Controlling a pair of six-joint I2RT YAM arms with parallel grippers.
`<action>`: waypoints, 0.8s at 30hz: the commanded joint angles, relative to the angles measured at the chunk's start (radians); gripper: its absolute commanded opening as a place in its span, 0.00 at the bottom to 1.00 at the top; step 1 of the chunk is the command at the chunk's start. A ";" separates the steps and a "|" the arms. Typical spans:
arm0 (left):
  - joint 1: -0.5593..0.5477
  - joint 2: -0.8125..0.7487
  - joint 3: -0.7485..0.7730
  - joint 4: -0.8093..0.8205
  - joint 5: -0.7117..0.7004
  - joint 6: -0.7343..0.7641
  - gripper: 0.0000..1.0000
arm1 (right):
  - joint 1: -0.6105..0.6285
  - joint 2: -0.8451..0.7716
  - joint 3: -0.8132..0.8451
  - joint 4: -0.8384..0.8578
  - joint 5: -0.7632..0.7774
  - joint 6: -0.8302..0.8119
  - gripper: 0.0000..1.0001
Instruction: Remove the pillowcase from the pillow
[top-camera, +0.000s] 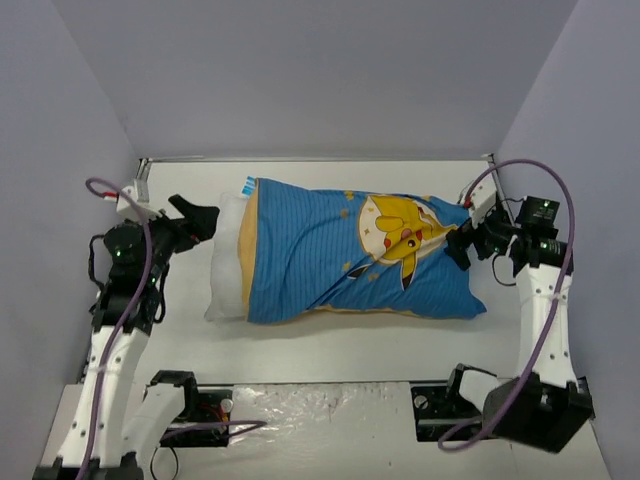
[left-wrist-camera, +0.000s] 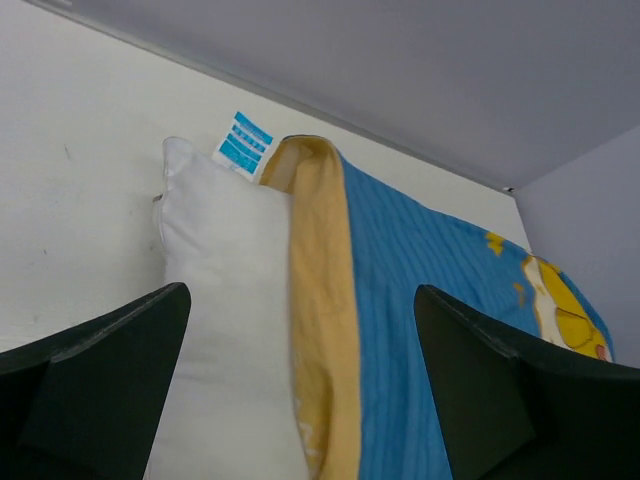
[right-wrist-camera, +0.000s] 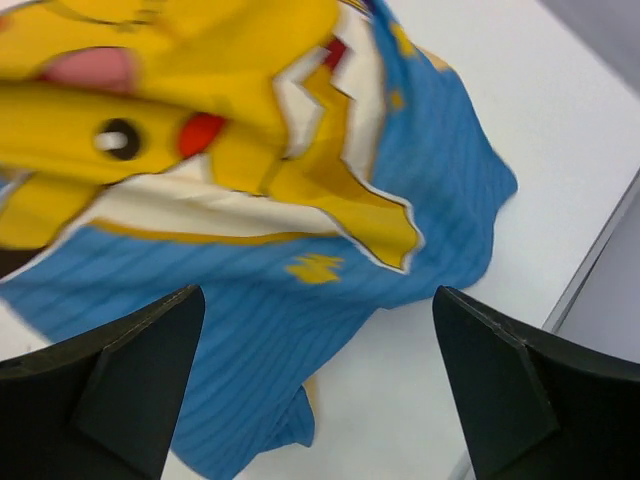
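Observation:
The pillowcase (top-camera: 340, 260), blue pinstriped with a yellow Pikachu, lies across the table's middle and covers most of the pillow. The white pillow (top-camera: 229, 262) sticks out of its left end, where a mustard yellow hem (left-wrist-camera: 320, 300) is turned back. A small blue tag (left-wrist-camera: 244, 146) shows at the pillow's far corner. My left gripper (top-camera: 200, 218) is open and empty, just left of the pillow's bare end. My right gripper (top-camera: 462, 245) is open and empty at the pillowcase's right end (right-wrist-camera: 330, 290), above its blue corner.
The white table (top-camera: 330, 345) is walled by grey panels on three sides. A metal rail (top-camera: 310, 160) runs along the far edge. Both arm bases and crumpled clear plastic (top-camera: 320, 405) sit at the near edge.

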 joint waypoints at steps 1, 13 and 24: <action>-0.032 -0.162 -0.015 -0.114 -0.086 0.023 0.94 | 0.118 -0.124 0.009 -0.241 -0.063 -0.302 0.94; -0.142 -0.315 -0.038 -0.418 -0.124 -0.023 0.96 | 0.819 -0.190 -0.348 0.259 0.866 0.011 0.95; -0.179 -0.326 -0.077 -0.559 -0.093 0.036 0.96 | 0.808 0.002 -0.292 0.530 0.872 0.044 0.00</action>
